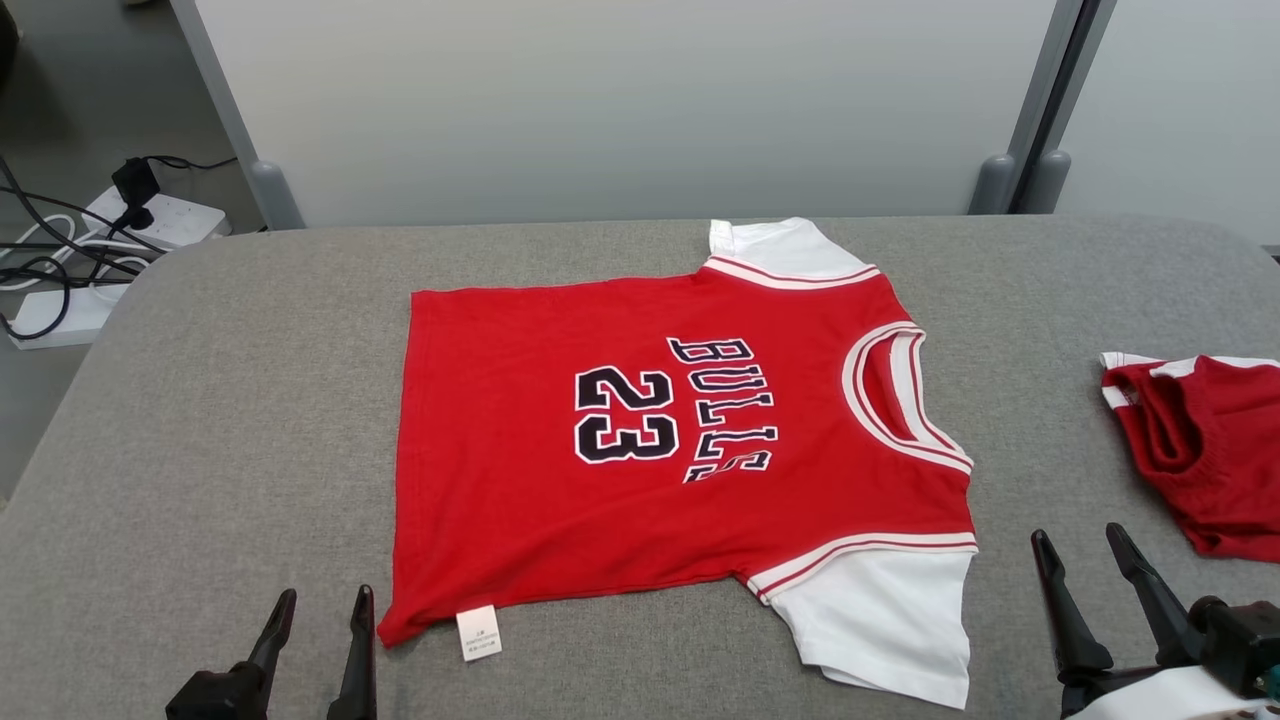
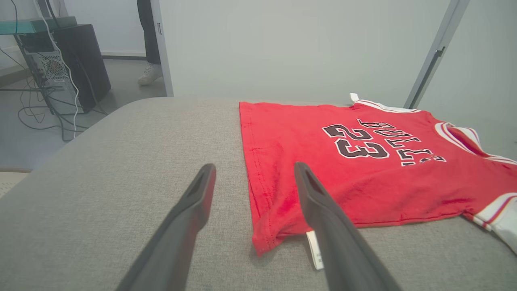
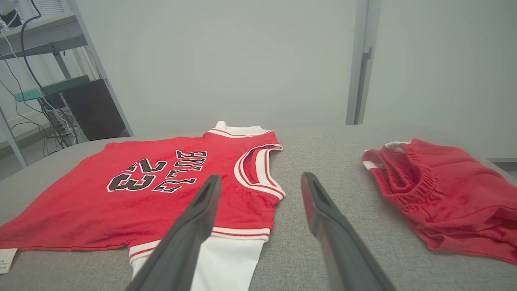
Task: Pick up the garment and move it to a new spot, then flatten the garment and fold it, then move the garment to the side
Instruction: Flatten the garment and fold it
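Jersey flat, ready for folding.
Left end effector and right end effector stand open, empty; I should pinch near hem corner and near sleeve together.

Pale grey partition panels stand behind the grey fabric table. On the grey floor sit a white power strip and a black computer tower.

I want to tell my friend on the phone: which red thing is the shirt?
Look at the big grey table. In its middle lies the shirt, spread flat. Unlike the crumpled red shorts at the right edge, it has white sleeves and says BULLS 23.
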You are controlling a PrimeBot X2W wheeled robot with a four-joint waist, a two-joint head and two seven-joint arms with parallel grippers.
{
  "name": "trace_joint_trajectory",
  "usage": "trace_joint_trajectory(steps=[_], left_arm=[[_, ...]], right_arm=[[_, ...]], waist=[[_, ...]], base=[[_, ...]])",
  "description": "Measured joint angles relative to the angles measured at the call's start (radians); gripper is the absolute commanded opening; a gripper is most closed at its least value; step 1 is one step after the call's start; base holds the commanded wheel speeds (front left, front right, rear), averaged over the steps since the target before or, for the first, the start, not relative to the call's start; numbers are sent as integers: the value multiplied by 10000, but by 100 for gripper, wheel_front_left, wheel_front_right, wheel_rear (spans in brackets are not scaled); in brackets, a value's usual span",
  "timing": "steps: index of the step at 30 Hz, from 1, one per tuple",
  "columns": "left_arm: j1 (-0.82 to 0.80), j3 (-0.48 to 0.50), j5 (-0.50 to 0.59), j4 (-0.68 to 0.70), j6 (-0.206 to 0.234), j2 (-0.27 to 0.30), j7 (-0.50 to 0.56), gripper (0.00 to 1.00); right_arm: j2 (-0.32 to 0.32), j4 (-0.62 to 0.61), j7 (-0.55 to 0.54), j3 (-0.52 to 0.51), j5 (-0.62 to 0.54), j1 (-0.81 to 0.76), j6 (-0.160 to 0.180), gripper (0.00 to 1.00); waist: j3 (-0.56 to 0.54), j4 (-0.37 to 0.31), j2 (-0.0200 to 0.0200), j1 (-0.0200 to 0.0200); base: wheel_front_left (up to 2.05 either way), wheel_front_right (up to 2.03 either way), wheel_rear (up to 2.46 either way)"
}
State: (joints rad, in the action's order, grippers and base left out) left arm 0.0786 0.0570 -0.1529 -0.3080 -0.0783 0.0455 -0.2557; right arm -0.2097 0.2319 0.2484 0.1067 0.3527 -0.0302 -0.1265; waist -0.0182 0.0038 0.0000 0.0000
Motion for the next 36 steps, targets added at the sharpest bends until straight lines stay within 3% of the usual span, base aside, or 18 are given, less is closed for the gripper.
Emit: trace_joint_trajectory(steps=[12,23,36], left_arm=[[-1,-44,-159,259,2,0,-2,100],[-15,-453,-251,-240,-13,-4,0,100],[-282,-698,-249,-334,-98,0,0,100]], right_arm=[[144,-205,0,-81,-15,0,0,100],[203,2824,-2,1720,1170,138,2,100],[276,4548,82,2748,2127,1315,2,99]], waist=[[81,-17,0,0],[390,164,0,0],[855,476,0,0]], base=[[0,0,0],[0,0,0],[0,0,0]])
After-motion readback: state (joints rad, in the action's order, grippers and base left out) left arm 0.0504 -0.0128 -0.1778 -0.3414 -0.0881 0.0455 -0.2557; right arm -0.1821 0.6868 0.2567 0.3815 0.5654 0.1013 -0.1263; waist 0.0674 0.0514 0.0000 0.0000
